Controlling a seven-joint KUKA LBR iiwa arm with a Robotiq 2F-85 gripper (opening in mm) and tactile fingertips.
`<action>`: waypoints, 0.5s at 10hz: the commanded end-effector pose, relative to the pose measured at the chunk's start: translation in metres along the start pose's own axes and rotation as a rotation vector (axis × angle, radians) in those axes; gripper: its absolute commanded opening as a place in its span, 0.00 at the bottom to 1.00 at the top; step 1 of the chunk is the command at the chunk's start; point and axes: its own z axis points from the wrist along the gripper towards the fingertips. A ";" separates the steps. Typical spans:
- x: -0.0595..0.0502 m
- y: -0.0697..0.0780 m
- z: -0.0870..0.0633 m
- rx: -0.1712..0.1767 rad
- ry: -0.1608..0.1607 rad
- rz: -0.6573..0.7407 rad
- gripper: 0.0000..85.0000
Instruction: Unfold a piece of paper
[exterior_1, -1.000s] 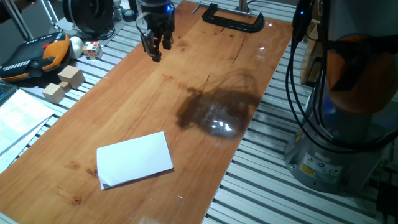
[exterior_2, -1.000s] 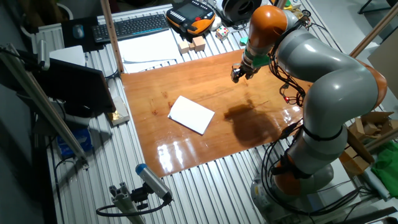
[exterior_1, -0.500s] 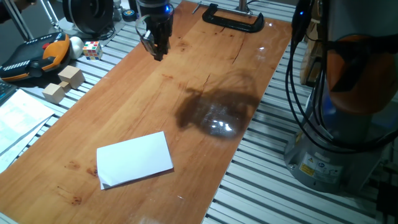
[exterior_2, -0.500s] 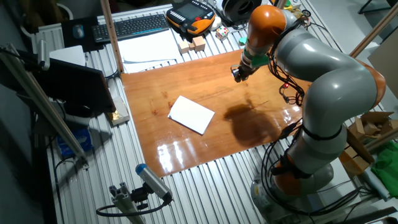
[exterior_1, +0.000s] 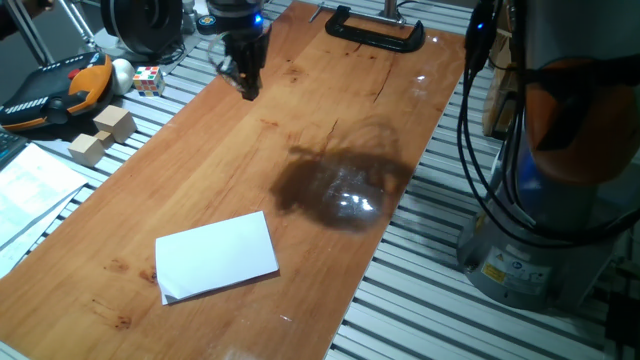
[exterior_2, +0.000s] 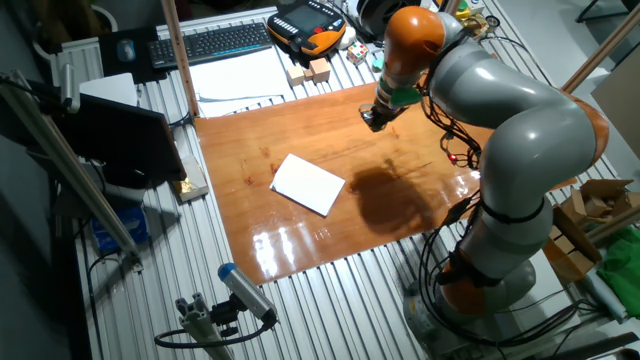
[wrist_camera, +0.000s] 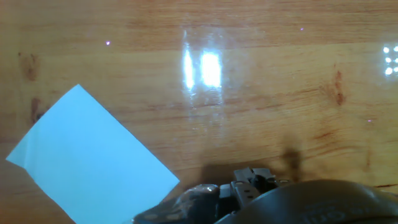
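The piece of paper is a folded white sheet lying flat on the wooden board, near its front left corner. It also shows in the other fixed view and at the lower left of the hand view. My gripper hangs above the far left part of the board, well away from the paper, and it shows in the other fixed view too. Its fingers taper to one narrow tip and hold nothing. The hand view shows only dark parts of the hand along its bottom edge.
A black clamp sits on the board's far edge. Wooden blocks, a colour cube, an orange and black pendant and printed sheets lie left of the board. A keyboard lies behind it.
The gripper's fingers, seen apart a second ago, now look closed together. The hand has shifted slightly left along the board's far side. The paper has not moved.
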 end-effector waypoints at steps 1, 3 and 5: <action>0.001 0.004 0.003 0.000 -0.004 -0.011 0.02; 0.004 0.020 0.011 0.046 -0.030 -0.034 0.02; 0.008 0.038 0.014 0.088 -0.037 -0.052 0.02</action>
